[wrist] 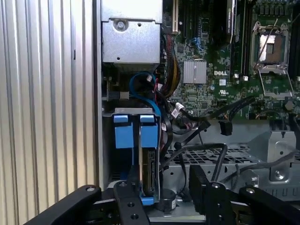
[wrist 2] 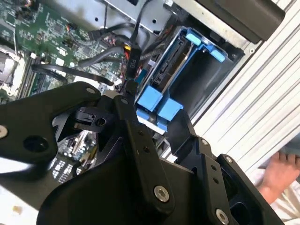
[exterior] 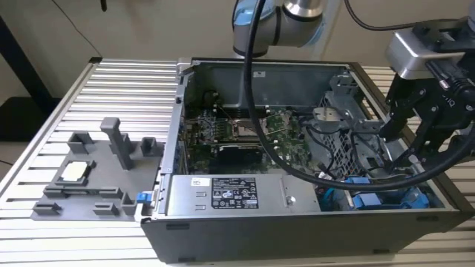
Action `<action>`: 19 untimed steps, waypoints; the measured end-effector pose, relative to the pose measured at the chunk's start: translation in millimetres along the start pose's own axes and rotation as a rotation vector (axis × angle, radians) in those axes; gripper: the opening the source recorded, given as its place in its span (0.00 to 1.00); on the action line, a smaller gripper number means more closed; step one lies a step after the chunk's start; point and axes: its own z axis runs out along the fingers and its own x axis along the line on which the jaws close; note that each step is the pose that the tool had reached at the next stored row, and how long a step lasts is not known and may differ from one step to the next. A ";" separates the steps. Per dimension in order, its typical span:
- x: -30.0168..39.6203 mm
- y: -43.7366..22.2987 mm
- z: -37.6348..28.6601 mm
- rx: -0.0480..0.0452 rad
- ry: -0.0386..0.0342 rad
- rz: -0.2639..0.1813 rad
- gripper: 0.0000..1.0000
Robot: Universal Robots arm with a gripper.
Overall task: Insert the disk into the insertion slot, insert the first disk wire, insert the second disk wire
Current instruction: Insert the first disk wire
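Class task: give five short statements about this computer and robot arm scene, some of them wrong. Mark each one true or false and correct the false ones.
1. The disk sits in the slot inside the case. True.
2. The case is closed on all sides. False: its side is open and the motherboard is in plain sight.
3. The pincer is shut on the disk. False: its jaws stand apart above the disk's corner of the case.
4. A person's hand shows in the second wrist view. True.
5. The power supply lies on the table outside the case. False: it is mounted inside the case.
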 end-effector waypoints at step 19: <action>0.6 -2.7 4.9 0.0520 -0.1010 -0.064 0.55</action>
